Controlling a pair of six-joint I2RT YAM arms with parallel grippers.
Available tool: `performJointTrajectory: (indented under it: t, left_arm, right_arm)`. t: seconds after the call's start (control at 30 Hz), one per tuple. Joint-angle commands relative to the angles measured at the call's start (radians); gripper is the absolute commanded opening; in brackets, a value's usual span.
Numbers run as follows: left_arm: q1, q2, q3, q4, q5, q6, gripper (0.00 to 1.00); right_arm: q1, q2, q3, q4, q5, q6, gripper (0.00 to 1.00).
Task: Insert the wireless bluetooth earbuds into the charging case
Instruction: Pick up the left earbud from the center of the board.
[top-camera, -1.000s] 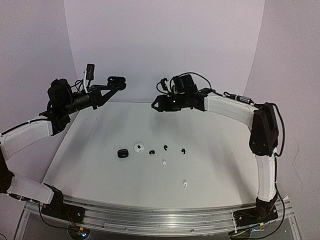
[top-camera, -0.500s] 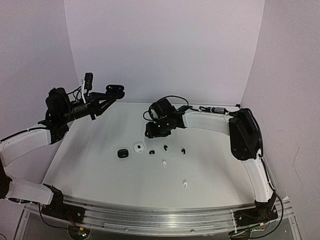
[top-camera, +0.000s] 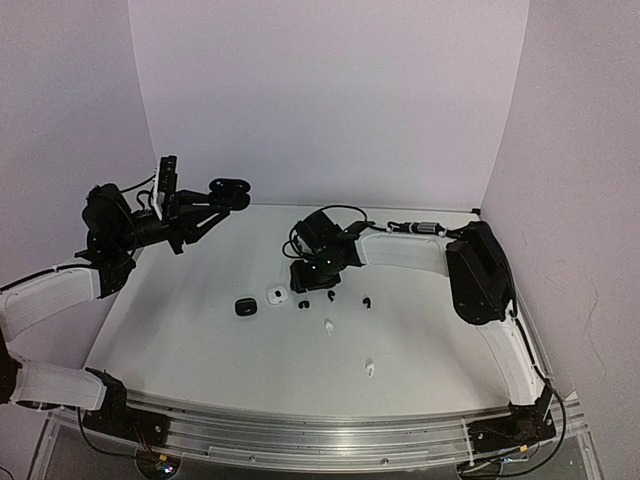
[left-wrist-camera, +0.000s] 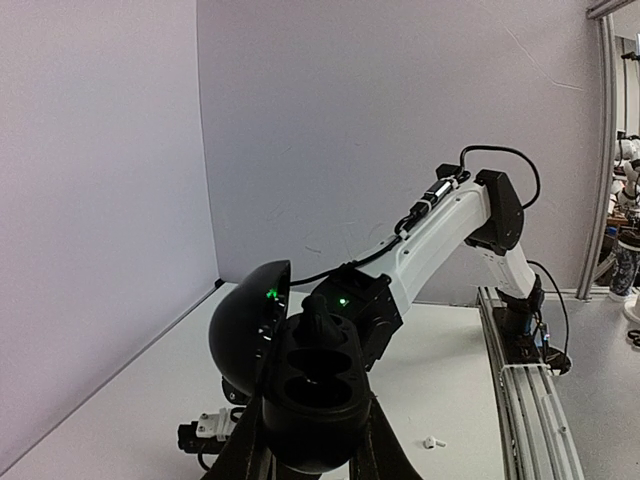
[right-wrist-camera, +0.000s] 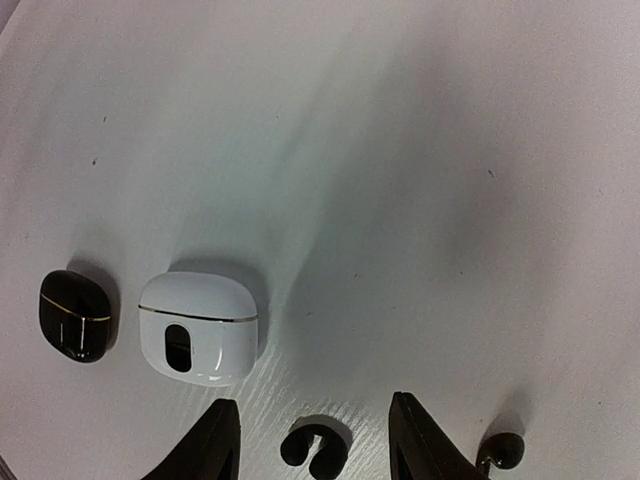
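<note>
The earbud (right-wrist-camera: 315, 452), small case (right-wrist-camera: 75, 314) and open case (left-wrist-camera: 315, 400) are black; the rounded case (right-wrist-camera: 197, 327) white.

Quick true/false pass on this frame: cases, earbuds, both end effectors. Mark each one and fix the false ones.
1. The left end effector holds a black charging case with its lid open. True.
2. The white case lies open. False: its lid is shut.
3. A black earbud lies between the fingers of the right end effector. True; the jaws stand apart on either side of it.
4. Both white earbuds sit in the white case. False: both lie loose on the table, nearer the arm bases.
5. A small black case lies shut beside the white case. True.
</note>
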Motion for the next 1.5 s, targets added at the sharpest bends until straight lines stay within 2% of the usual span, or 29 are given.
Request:
performJointTrajectory:
  t: [0.0,0.53,0.7,0.97,1.23,1.47]
  left_arm:
    - [0.006,-0.029,0.009,0.051,0.061,-0.011,0.0]
    - [0.006,-0.039,0.012,0.009,0.048,0.0,0.0]
    - [0.006,-0.046,0.008,0.005,0.031,-0.003,0.0]
    - [0.006,-0.044,0.011,-0.005,0.017,0.005,0.0]
    - [0.006,-0.041,0.02,-0.012,0.014,0.003,0.0]
    - [0.005,-0.039,0.026,-0.023,0.01,0.009,0.0]
  right_arm:
    - [0.006,0.015,0.035,-0.017,0.01,0.011,0.49]
    - [0.017,0.027,0.054,-0.099,0.045,-0.036,0.45]
    - [0.017,0.042,0.069,-0.119,0.038,-0.038,0.37]
    - [0.022,0.044,0.046,-0.139,0.027,-0.045,0.33]
    - [0.023,0.082,0.089,-0.144,0.038,-0.047,0.29]
    - [0.027,0.054,0.043,-0.149,0.043,-0.047,0.27]
